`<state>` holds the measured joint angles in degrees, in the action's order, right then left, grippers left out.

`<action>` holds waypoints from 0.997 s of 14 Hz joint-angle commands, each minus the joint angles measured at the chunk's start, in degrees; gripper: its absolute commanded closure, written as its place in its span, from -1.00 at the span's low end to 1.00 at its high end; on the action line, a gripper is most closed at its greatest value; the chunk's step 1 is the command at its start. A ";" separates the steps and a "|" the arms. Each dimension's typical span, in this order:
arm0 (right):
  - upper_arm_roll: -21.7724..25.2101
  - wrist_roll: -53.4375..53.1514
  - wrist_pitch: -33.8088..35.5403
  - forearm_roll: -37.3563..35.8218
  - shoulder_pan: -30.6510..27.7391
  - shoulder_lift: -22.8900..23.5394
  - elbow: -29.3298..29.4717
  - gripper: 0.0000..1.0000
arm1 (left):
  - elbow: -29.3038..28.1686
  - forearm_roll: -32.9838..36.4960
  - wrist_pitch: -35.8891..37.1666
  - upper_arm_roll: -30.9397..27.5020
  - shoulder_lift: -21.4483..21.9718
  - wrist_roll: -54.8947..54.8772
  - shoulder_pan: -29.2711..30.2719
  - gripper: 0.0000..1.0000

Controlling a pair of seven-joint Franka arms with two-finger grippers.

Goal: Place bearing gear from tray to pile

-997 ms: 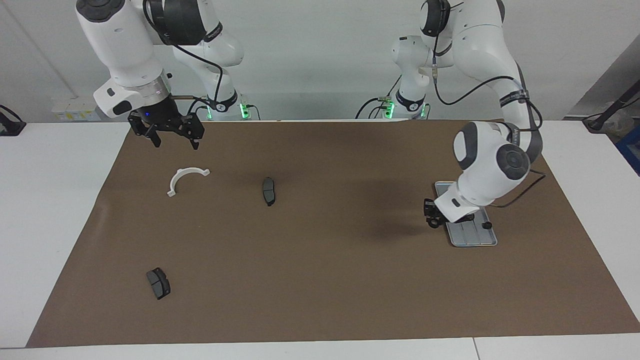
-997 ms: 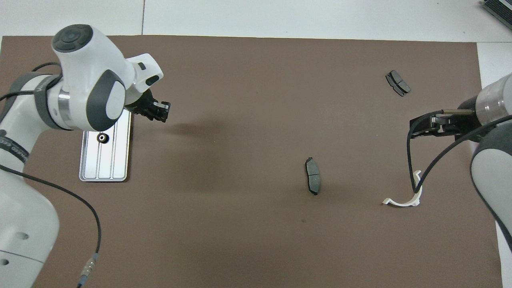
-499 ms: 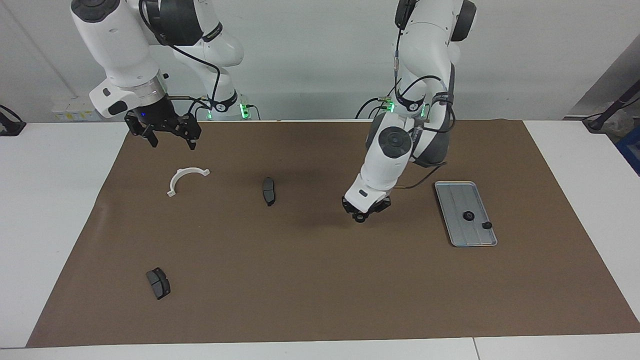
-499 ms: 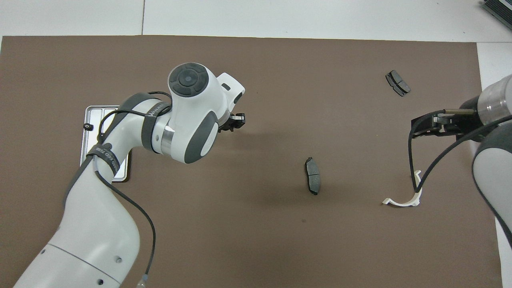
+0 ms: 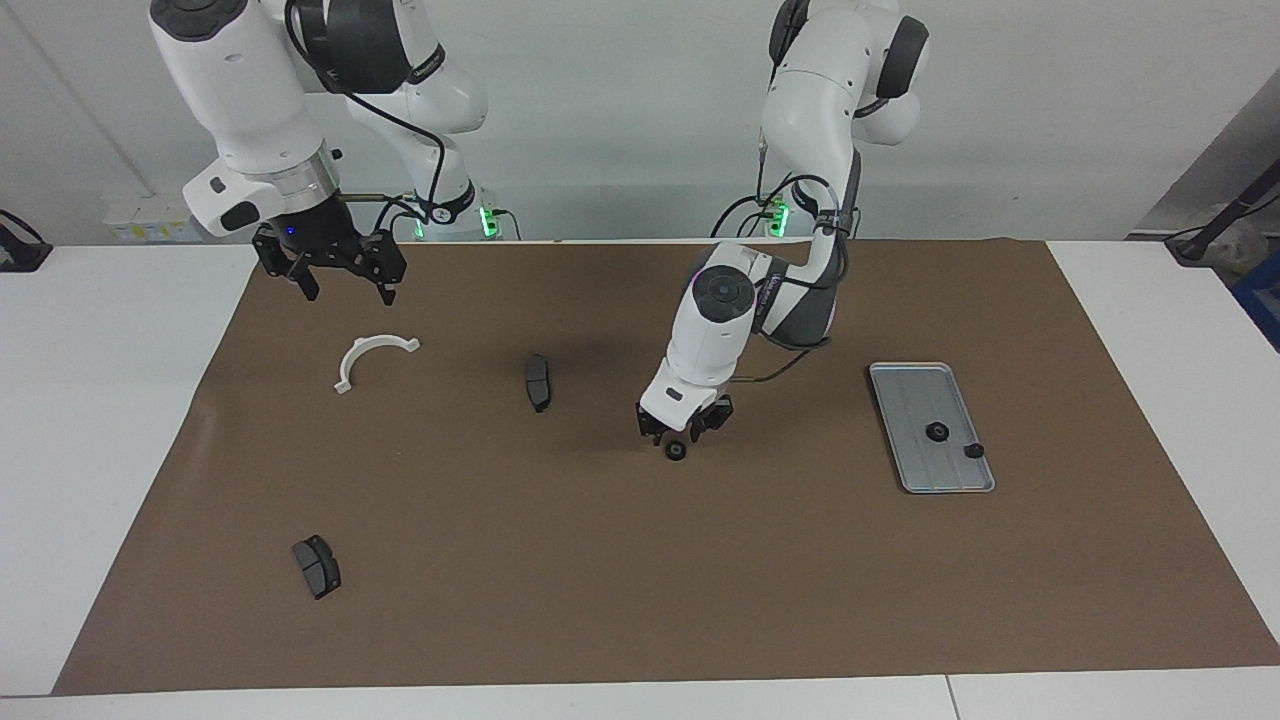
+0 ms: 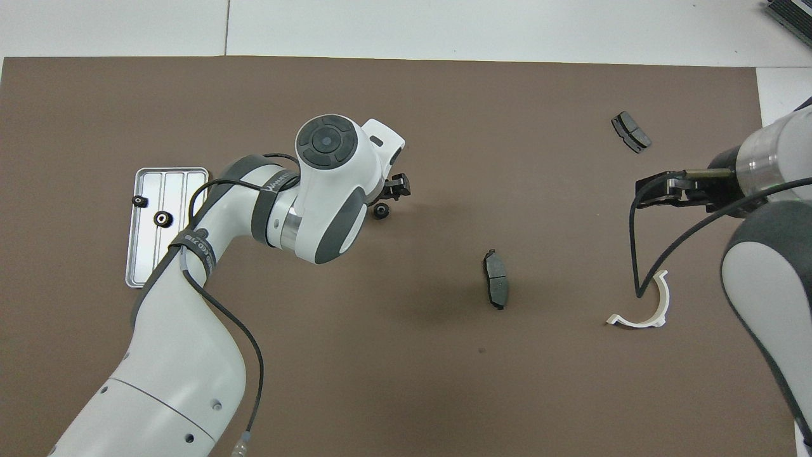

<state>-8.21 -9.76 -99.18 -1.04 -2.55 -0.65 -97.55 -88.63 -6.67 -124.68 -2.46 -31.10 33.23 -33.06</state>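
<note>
Where mat shows, gear (image 5: pixel 676 450) lying flat

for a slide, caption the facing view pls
Left gripper over a gear on the mat; two gears remain on the tray.

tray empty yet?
No: two small black gears and still sit on the tray in the overhead view.
</note>
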 commanded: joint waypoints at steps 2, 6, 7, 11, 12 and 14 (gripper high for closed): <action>-0.31 -3.06 -3.90 1.04 2.72 -0.58 -2.82 -1.00 | -0.49 0.16 4.25 -0.09 3.67 -5.42 7.90 -0.92; -0.31 -7.10 -8.21 1.04 6.58 2.49 -3.26 -1.00 | -0.49 0.16 9.27 -0.09 4.03 -25.00 18.44 -0.89; -0.31 -9.21 -9.61 1.04 8.07 3.89 -3.26 -1.00 | -0.58 0.16 10.58 -0.09 4.03 -30.88 20.73 -0.89; -0.23 -20.37 -17.78 0.87 14.40 10.65 -2.65 -1.00 | -1.45 0.16 14.29 -0.09 3.33 -52.86 28.91 -0.86; -0.23 -23.00 -19.54 0.78 15.29 11.98 -2.04 -1.00 | -1.89 0.16 14.81 -0.09 3.24 -58.05 30.32 -0.84; -0.23 -27.31 -21.48 -0.01 18.18 15.66 0.68 -1.00 | -2.16 0.25 14.90 -0.09 2.63 -64.75 31.74 -0.80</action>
<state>-8.51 -33.25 -119.60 -0.84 13.77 11.71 -100.26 -90.23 -6.59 -110.39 -3.17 -28.21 -25.52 -2.50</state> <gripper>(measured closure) 0.000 0.093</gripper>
